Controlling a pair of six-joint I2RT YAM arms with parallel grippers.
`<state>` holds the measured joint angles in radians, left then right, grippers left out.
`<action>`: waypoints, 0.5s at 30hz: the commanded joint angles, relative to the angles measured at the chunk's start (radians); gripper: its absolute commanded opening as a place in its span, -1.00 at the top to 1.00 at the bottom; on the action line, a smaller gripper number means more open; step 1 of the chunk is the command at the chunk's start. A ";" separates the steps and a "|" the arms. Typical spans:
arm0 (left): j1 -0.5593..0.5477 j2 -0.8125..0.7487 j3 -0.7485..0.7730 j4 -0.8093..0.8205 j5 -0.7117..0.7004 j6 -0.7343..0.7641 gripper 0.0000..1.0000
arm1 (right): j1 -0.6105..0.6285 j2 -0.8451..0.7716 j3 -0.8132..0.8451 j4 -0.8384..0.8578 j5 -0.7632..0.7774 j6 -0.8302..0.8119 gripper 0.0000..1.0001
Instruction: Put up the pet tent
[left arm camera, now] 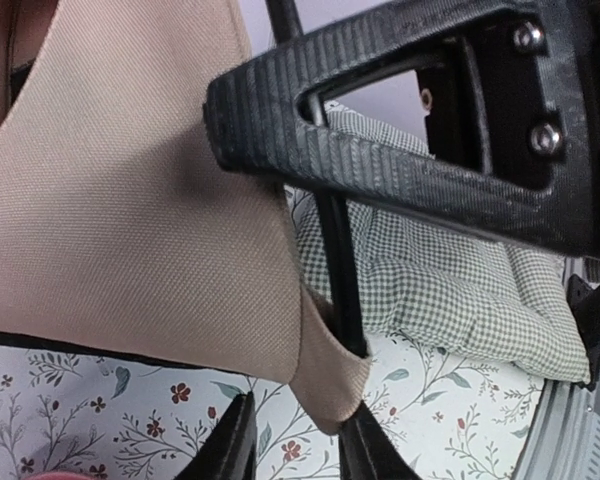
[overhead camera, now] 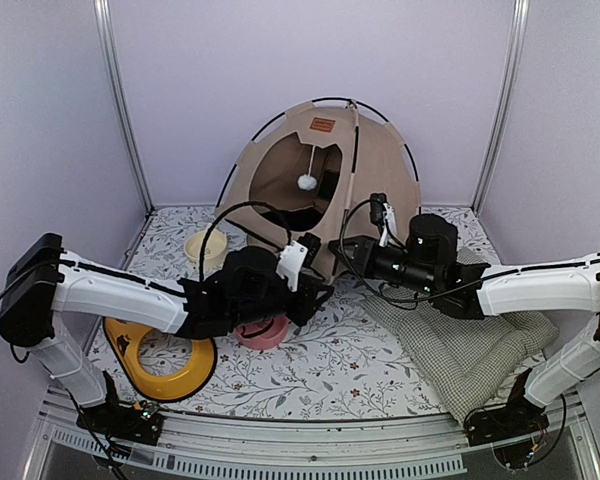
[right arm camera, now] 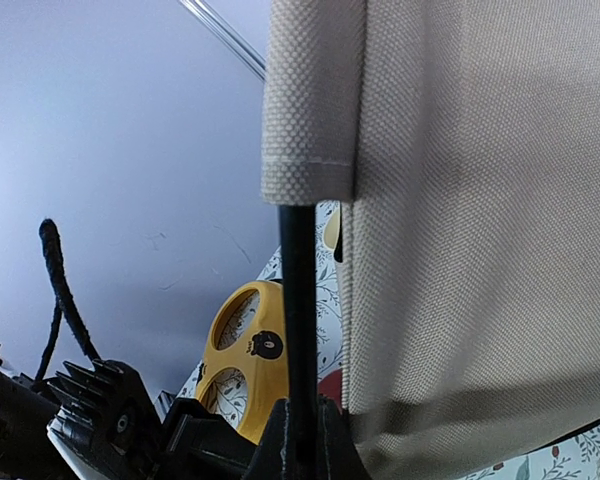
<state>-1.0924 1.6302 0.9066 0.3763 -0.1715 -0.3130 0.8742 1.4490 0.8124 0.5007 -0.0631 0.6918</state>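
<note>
The pet tent (overhead camera: 310,160) stands at the back centre, beige, with black poles arching over it, an orange-brown label (overhead camera: 323,124) and a white pompom (overhead camera: 307,182) hanging in its opening. My right gripper (overhead camera: 338,250) is at the tent's front edge, shut on a thin black pole (right arm camera: 298,300) that runs up into a beige sleeve (right arm camera: 310,100); its fingers meet on the pole in the right wrist view (right arm camera: 300,440). My left gripper (overhead camera: 316,285) is low at the tent's front corner. Its jaws stand open (left arm camera: 295,445) around the beige corner pocket (left arm camera: 330,370), which holds the pole end (left arm camera: 340,270).
A green-checked cushion (overhead camera: 470,340) lies to the right under my right arm and behind the corner (left arm camera: 450,270). A yellow ring-shaped toy (overhead camera: 160,355), a pink bowl (overhead camera: 263,333) and a cream bowl (overhead camera: 205,245) sit on the left of the floral tablecloth. Purple walls close in the back and sides.
</note>
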 commanded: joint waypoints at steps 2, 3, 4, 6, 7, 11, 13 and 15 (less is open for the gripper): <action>0.009 0.022 0.032 0.036 0.021 0.033 0.54 | -0.003 -0.024 0.033 -0.006 0.000 0.001 1.00; 0.008 0.023 0.030 0.034 0.021 0.035 0.55 | -0.003 -0.024 0.033 -0.007 0.000 0.001 1.00; 0.008 0.024 0.029 0.034 0.020 0.035 0.56 | -0.003 -0.025 0.034 -0.006 0.002 0.001 1.00; 0.009 0.023 0.028 0.034 0.020 0.035 0.64 | -0.002 -0.024 0.034 -0.007 0.002 -0.001 1.00; 0.008 0.023 0.029 0.036 0.021 0.037 0.74 | -0.003 -0.025 0.033 -0.007 0.003 -0.001 1.00; 0.003 0.017 0.031 0.042 0.034 0.046 1.00 | -0.002 -0.020 0.034 -0.007 0.006 -0.002 1.00; -0.010 0.009 0.032 0.047 0.040 0.062 1.00 | -0.002 -0.019 0.034 -0.007 0.014 -0.004 1.00; -0.025 0.002 0.035 0.047 0.051 0.080 1.00 | -0.002 -0.014 0.034 -0.006 0.029 -0.012 1.00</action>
<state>-1.0969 1.6390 0.9154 0.3878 -0.1387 -0.2729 0.8742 1.4467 0.8127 0.4927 -0.0578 0.6910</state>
